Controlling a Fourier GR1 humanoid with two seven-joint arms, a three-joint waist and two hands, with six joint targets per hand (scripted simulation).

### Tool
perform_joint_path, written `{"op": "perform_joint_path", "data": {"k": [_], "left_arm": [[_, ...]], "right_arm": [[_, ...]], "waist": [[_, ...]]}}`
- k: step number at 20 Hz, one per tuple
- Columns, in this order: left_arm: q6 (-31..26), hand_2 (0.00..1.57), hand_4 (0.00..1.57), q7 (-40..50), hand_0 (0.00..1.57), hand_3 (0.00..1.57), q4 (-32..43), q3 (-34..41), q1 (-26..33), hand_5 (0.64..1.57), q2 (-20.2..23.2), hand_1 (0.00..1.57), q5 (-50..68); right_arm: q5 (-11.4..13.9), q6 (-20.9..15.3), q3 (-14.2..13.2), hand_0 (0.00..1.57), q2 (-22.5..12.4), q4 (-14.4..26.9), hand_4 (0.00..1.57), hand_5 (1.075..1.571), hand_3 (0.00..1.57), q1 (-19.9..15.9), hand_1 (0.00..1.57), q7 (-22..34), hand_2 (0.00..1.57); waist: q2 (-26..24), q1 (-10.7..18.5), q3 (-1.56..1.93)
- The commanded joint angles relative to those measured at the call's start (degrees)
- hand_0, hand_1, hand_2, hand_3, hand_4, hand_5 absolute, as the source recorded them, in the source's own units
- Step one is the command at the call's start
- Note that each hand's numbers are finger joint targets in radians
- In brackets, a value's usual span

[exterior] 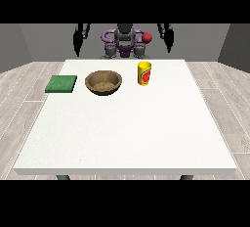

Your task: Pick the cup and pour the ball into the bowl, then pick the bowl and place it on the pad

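You are looking into a bare test room, more lab than home; a large white table (127, 123) stands on pale wood-plank flooring (19, 89); plain grey walls (44, 40) close it in behind; the humanoid robot (124, 42) stands at the far edge; no furniture or household fittings show around it.

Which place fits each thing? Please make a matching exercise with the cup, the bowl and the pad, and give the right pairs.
Things:
1. cup
2. bowl
3. pad

Places and colours:
A. green, flat, at the table's edge on the view's left
B. brown, in the middle of the three
C. yellow with a red mark, upright, nearest the view's right

Right pairs: 1-C, 2-B, 3-A. All three lie on the white table, apart from each other.
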Motion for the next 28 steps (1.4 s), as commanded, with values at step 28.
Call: {"op": "perform_joint_path", "data": {"k": [28], "left_arm": [[-1.33, 0.0, 0.0, -16.6, 0.0, 0.0, 9.29, 7.91, -10.68, 1.526, -0.08, 0.0, 3.94]], "right_arm": [[-8.86, 13.67, -10.79, 0.0, -5.15, -1.36, 0.0, 1.571, 0.0, -5.52, 0.0, -10.95, 0.0]], "waist": [[8.54, -3.54, 0.61]]}}
